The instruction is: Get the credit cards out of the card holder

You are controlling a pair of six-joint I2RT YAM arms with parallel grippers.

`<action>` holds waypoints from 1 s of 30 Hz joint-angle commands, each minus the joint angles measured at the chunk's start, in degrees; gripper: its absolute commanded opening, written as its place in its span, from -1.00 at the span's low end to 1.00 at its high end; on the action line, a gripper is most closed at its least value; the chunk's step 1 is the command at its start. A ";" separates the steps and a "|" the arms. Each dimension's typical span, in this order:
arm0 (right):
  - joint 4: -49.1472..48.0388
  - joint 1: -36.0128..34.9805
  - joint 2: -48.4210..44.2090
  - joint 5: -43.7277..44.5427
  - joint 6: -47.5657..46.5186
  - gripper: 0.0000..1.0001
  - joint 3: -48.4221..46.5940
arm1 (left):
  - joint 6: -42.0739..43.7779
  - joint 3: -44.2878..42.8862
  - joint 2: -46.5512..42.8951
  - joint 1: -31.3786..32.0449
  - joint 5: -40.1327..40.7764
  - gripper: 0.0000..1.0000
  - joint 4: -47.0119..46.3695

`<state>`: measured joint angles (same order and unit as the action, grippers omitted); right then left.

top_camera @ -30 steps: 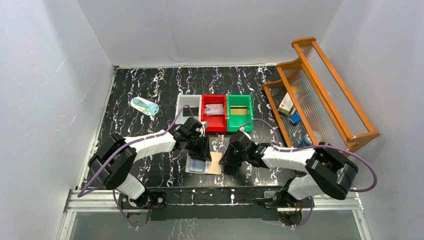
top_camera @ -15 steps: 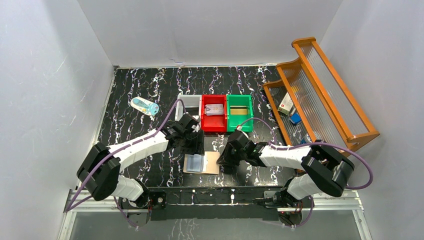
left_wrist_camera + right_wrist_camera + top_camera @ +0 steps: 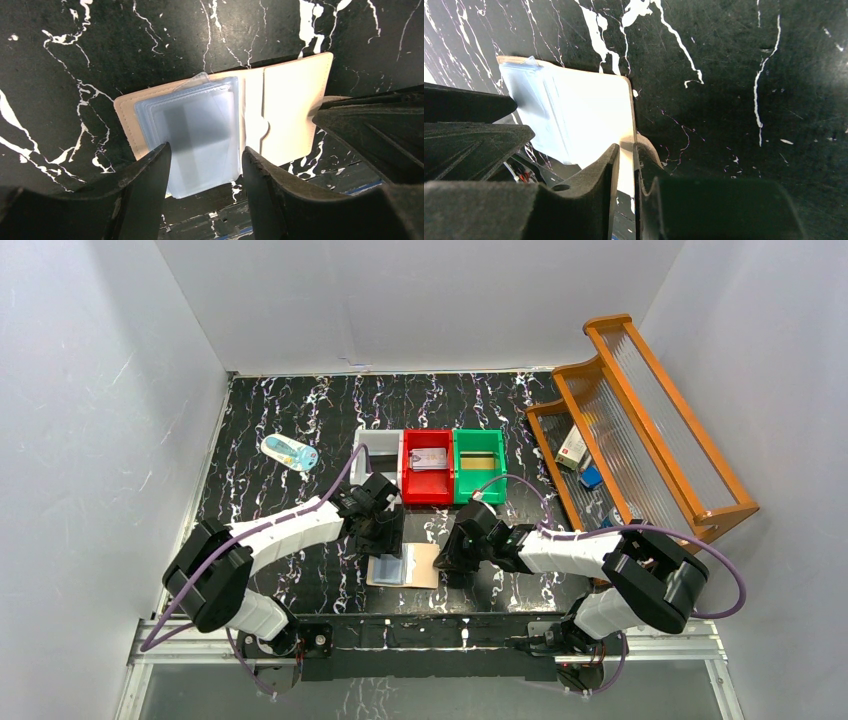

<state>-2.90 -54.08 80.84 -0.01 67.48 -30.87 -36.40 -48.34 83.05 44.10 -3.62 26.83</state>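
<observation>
The beige card holder (image 3: 424, 566) lies open on the black marble table near its front edge. Its pale blue clear sleeves (image 3: 197, 131) are fanned over the left half, and a grey shape shows through them. My left gripper (image 3: 206, 150) hovers open just above the sleeves, a finger on each side, holding nothing. My right gripper (image 3: 626, 147) is shut on the right edge of the card holder (image 3: 589, 120), with the beige flap pinched between its fingers. One credit card (image 3: 428, 460) lies in the red bin and a gold one (image 3: 480, 462) in the green bin.
White (image 3: 380, 433), red (image 3: 428, 498) and green (image 3: 478, 496) bins stand in a row behind the grippers. A wooden rack (image 3: 640, 430) with small boxes fills the right side. A pale bottle-like item (image 3: 290, 452) lies at the back left.
The left gripper's jaws have spread apart and it has drawn slightly back and to the left. The card holder has slid a little left. The right gripper keeps its grip.
</observation>
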 commanded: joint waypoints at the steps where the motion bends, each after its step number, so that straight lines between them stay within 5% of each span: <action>1: 2.90 -0.12 0.62 0.76 -1.25 -0.49 -0.70 | 0.64 -0.58 -1.16 0.04 2.35 0.07 3.08; 17: 2.32 -0.08 0.25 0.34 -1.30 -0.48 -0.51 | 2.03 -1.11 1.42 0.06 2.51 0.09 5.22; 30: 0.89 -0.09 0.81 -0.93 -1.75 -0.48 -0.68 | 2.54 -2.09 3.44 0.07 -6.90 0.02 1.02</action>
<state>-3.03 -54.06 80.86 -0.30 67.07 -30.87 -33.87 -49.36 86.02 43.97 -5.30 28.71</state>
